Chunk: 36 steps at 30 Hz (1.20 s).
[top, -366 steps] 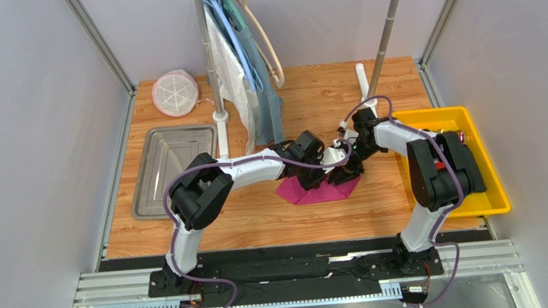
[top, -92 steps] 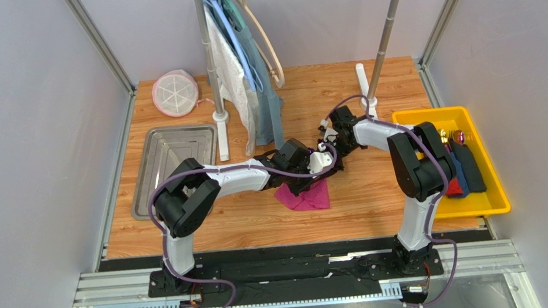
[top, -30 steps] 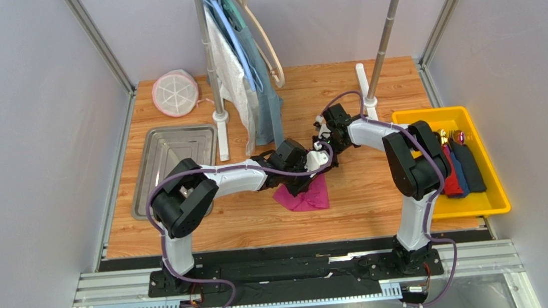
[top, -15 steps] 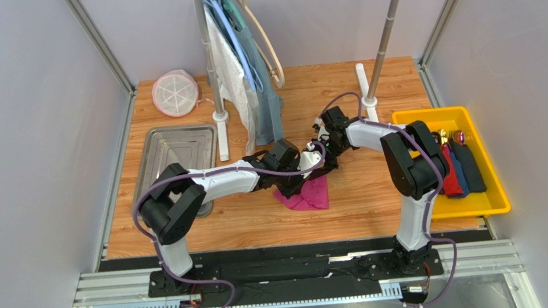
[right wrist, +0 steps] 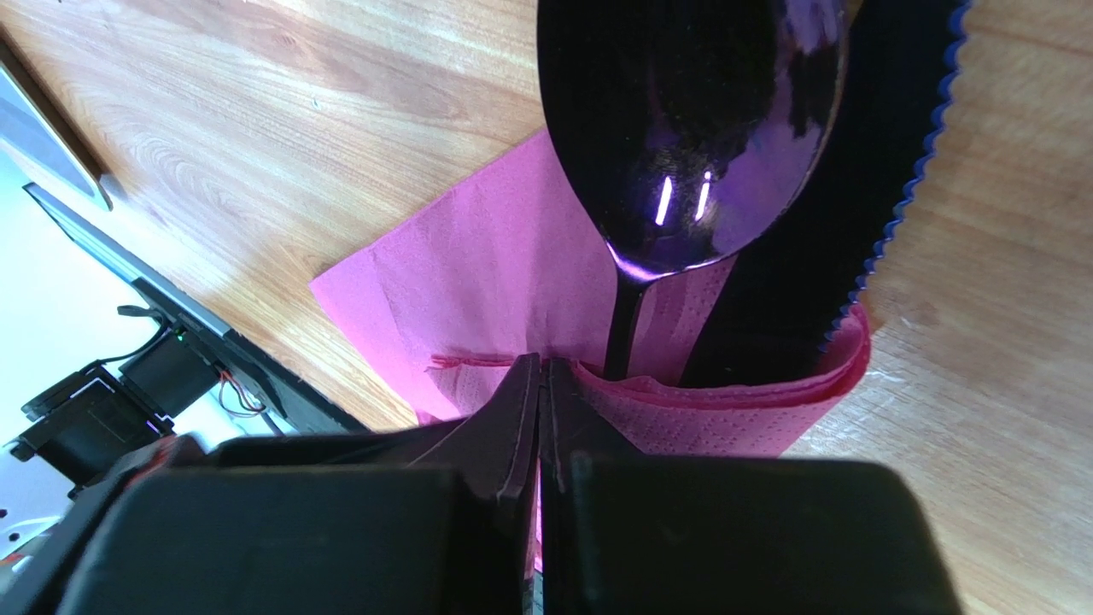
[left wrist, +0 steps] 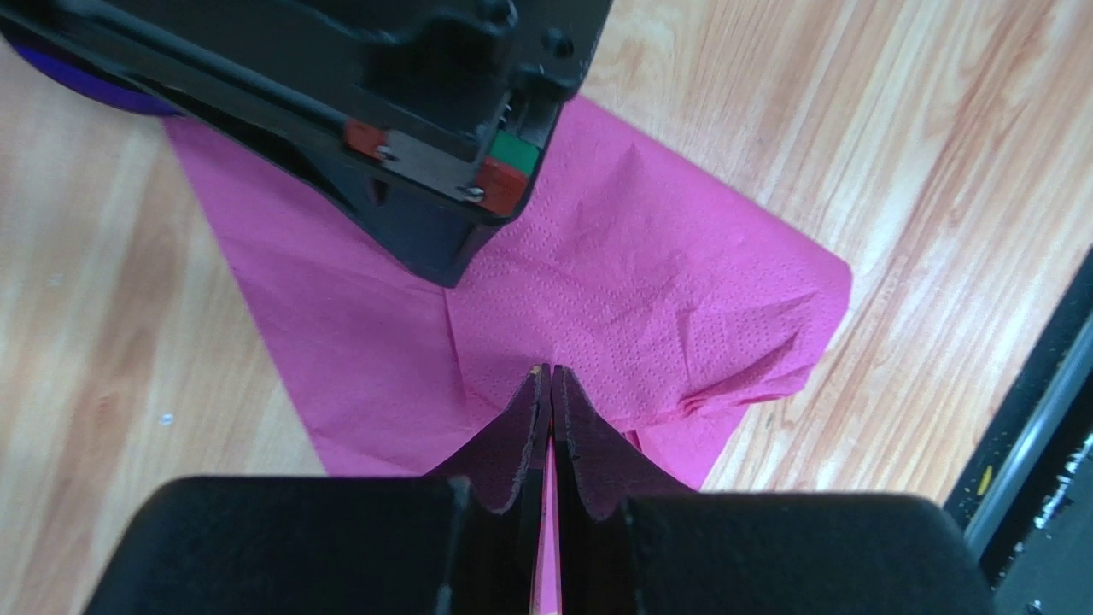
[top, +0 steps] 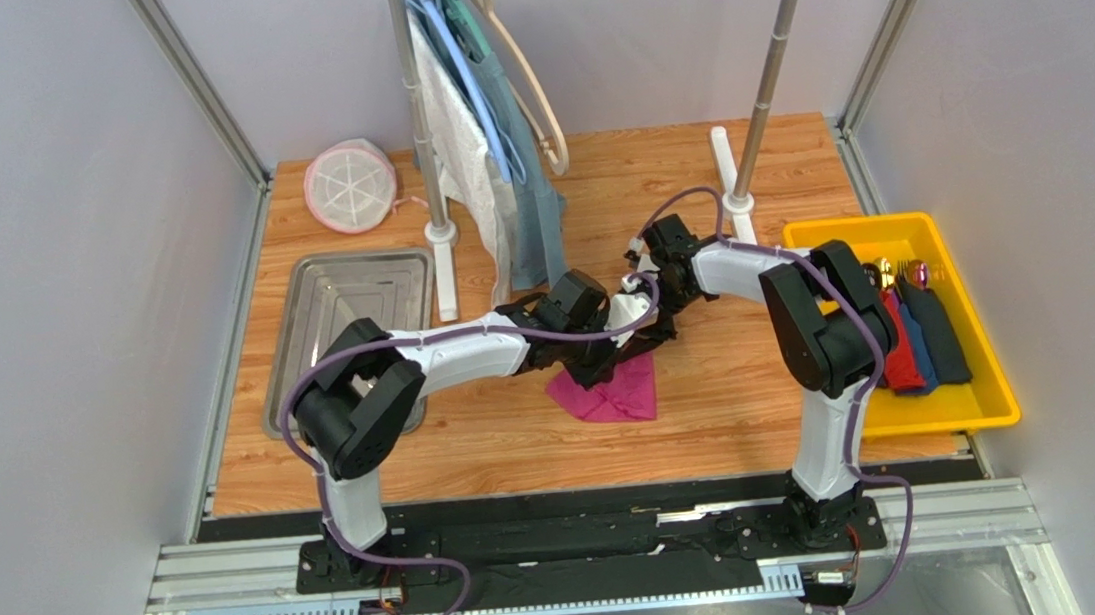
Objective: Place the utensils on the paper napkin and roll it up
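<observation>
The magenta paper napkin [top: 622, 391] lies on the wooden table, folded over on itself. In the right wrist view the napkin [right wrist: 475, 282] wraps over the handle of a glossy dark-purple spoon [right wrist: 693, 128] and a serrated knife [right wrist: 821, 244]. My right gripper [right wrist: 540, 367] is shut on the folded napkin edge beside the spoon handle; in the top view it [top: 656, 323] is at the napkin's far edge. My left gripper [left wrist: 552, 373] is shut, its tips over the creased napkin [left wrist: 642, 282] just below the right gripper's body [left wrist: 423, 128]. It shows in the top view [top: 608, 352] too.
A yellow bin [top: 971, 410] at the right holds a red bundle [top: 902, 364], a dark blue bundle [top: 942, 338] and more cutlery. A metal tray [top: 336, 313] lies at the left. A clothes rack post [top: 438, 228] with hanging garments, a second post [top: 739, 191] and a round pink-white item [top: 351, 187] stand behind.
The napkin, spread wider twelve seconds ago, is now folded narrower. Both grippers have crept left and back along it. In the last half second only the left arm shifted a little right and back.
</observation>
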Each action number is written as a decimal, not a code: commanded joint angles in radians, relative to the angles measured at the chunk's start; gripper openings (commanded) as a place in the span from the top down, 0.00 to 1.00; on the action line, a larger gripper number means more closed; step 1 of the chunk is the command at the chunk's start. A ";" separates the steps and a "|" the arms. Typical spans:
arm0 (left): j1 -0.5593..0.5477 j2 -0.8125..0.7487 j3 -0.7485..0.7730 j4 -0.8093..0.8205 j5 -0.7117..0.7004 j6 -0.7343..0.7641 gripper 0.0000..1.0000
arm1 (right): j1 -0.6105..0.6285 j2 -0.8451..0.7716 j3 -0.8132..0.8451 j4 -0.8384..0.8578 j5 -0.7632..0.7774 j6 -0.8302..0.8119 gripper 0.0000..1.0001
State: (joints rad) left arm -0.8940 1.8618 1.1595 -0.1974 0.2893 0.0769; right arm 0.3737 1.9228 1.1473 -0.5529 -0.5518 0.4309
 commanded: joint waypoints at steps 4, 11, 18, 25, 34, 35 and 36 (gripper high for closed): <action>-0.017 0.051 0.003 0.004 -0.024 0.001 0.96 | 0.001 -0.013 0.022 -0.033 -0.002 -0.038 0.99; -0.017 0.051 -0.030 0.010 -0.022 -0.009 1.00 | -0.018 -0.119 0.103 -0.116 -0.016 -0.050 0.93; -0.016 0.050 -0.024 0.016 -0.021 -0.008 1.00 | -0.018 -0.093 0.058 -0.116 0.012 -0.044 0.94; -0.014 0.051 -0.021 0.010 -0.018 -0.008 1.00 | -0.018 -0.050 0.012 -0.076 0.049 -0.046 0.95; -0.011 0.019 -0.058 -0.010 -0.033 0.001 1.00 | -0.016 -0.033 0.014 -0.044 0.030 -0.049 0.95; -0.010 0.019 -0.063 -0.010 -0.032 0.000 1.00 | -0.016 -0.034 0.014 -0.041 0.029 -0.047 0.95; -0.010 0.014 -0.067 -0.013 -0.033 0.000 1.00 | -0.019 -0.033 0.009 -0.038 0.029 -0.043 0.95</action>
State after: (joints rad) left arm -0.9081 1.8938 1.1336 -0.1429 0.2775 0.0757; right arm 0.3569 1.8946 1.1599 -0.6315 -0.5247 0.3950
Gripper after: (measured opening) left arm 0.007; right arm 0.046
